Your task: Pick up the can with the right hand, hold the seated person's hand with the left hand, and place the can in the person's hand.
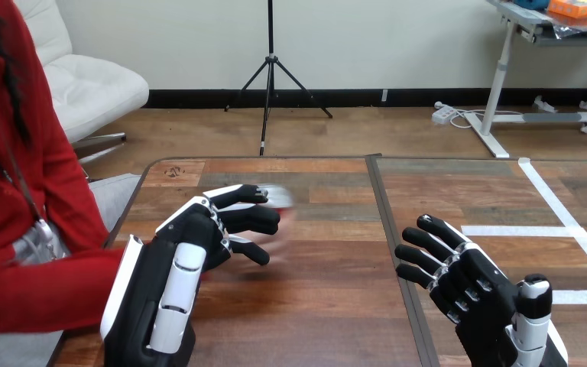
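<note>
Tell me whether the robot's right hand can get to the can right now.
Probably yes: the right hand is open, with bare table between it and the can. The left hand crowds the can's left side, so only its right side looks free.

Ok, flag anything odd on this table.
Nothing looks spilled or damaged. One oddity: a pale object shows just beyond the left hand, and I cannot tell what it is. The right hand is open and empty.

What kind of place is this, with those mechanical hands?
Probably a robot test bench: the left hand and right hand reach over a wooden table marked with white tape, and a person sits beside it.
</note>
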`<state>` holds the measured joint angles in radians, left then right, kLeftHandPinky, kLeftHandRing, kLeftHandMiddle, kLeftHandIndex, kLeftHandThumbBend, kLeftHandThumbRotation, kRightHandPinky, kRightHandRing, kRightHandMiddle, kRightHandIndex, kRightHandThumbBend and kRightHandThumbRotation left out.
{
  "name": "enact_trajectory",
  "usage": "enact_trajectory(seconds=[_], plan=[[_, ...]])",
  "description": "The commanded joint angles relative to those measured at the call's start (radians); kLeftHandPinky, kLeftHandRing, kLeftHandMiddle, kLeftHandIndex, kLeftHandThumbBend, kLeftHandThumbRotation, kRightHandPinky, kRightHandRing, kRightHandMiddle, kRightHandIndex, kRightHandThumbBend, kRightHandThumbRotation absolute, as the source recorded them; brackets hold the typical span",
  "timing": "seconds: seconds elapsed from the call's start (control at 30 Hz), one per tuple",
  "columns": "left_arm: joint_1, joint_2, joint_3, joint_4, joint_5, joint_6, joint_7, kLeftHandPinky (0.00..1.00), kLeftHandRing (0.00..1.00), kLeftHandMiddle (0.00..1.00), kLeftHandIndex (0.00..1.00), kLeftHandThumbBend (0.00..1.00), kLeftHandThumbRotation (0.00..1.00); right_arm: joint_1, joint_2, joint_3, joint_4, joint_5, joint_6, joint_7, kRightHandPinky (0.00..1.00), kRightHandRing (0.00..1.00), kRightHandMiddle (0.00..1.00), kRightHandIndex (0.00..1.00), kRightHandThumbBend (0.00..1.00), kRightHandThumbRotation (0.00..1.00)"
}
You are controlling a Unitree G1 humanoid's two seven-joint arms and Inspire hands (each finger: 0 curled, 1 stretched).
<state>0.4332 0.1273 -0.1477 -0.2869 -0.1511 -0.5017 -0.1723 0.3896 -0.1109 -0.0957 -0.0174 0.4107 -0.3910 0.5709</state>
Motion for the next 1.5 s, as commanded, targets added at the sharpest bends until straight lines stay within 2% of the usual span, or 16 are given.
enact_trajectory(seconds=[0.0,0.37,0.9,1.47], plan=[[-0.052,-0.036,-0.003,0.002,-0.025,-0.014,-0.006,0.5,0.64,0.64,0.68,0.45,1.0,-0.034,-0.001,-0.014,-0.01,0.03,-0.016,0.014,0.82,0.83,0.85,0.85,1.0,1.0],[-0.051,-0.025,-0.005,-0.008,-0.022,0.016,-0.013,0.52,0.68,0.66,0.7,0.47,1.0,-0.04,-0.007,-0.017,-0.012,0.032,-0.011,0.014,0.81,0.83,0.84,0.85,1.0,1.0],[-0.059,-0.001,0.007,-0.021,0.009,0.058,-0.026,0.56,0.71,0.69,0.71,0.49,1.0,-0.042,-0.014,-0.014,-0.013,-0.014,-0.025,-0.005,0.8,0.82,0.84,0.84,1.0,1.0],[-0.074,-0.01,0.013,-0.017,0.021,0.057,-0.035,0.56,0.71,0.69,0.72,0.44,1.0,-0.038,-0.015,-0.019,-0.012,-0.015,-0.028,-0.007,0.8,0.8,0.83,0.83,1.0,1.0]])
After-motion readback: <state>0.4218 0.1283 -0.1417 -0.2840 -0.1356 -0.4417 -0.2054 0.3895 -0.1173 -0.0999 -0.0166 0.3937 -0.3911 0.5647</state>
